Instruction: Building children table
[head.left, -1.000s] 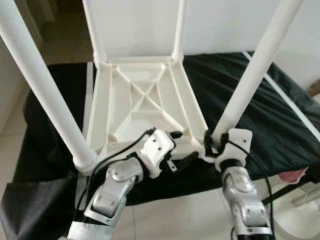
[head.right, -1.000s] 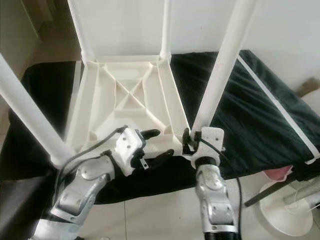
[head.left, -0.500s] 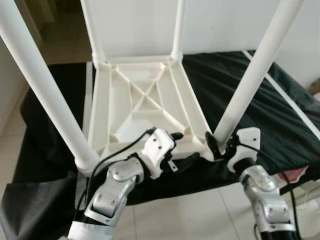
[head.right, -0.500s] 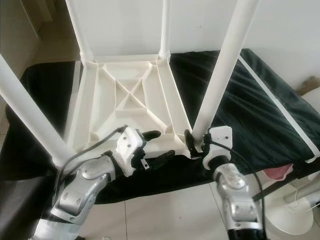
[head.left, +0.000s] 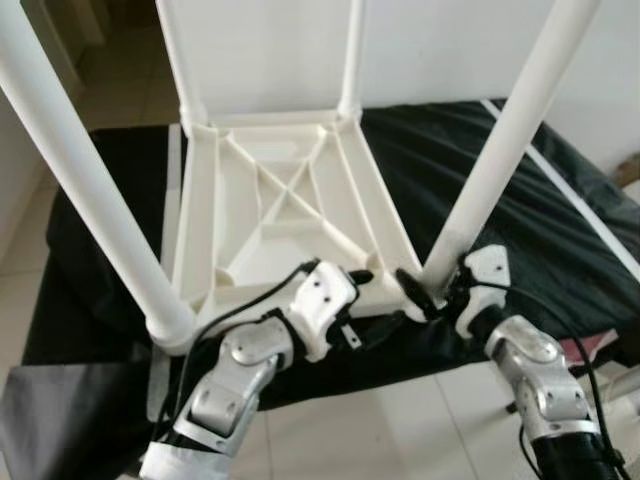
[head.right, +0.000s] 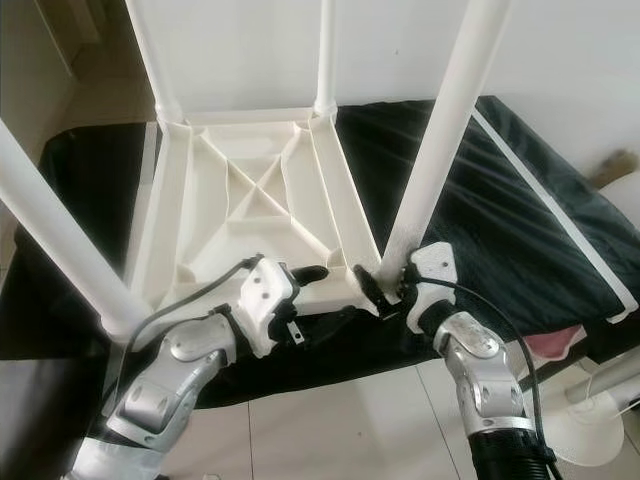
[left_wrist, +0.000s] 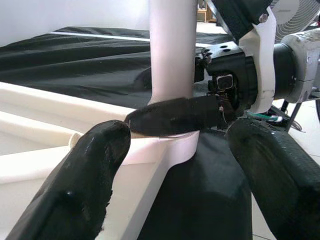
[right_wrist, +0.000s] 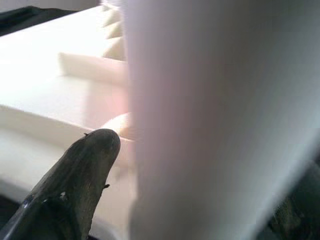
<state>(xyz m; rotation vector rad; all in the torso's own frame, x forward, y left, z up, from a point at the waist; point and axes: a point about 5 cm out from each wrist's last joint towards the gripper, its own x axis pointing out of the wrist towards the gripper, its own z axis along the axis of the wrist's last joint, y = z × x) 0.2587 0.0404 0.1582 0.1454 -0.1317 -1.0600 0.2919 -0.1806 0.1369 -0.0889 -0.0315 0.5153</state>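
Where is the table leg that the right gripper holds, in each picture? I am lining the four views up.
Left eye view: table leg, slanting from upper right down to the right gripper.
Right eye view: same leg, right of centre.
Left wrist view: white post at top centre.
Right wrist view: blurred white leg up close.
Shared landmark: the table's near right corner.
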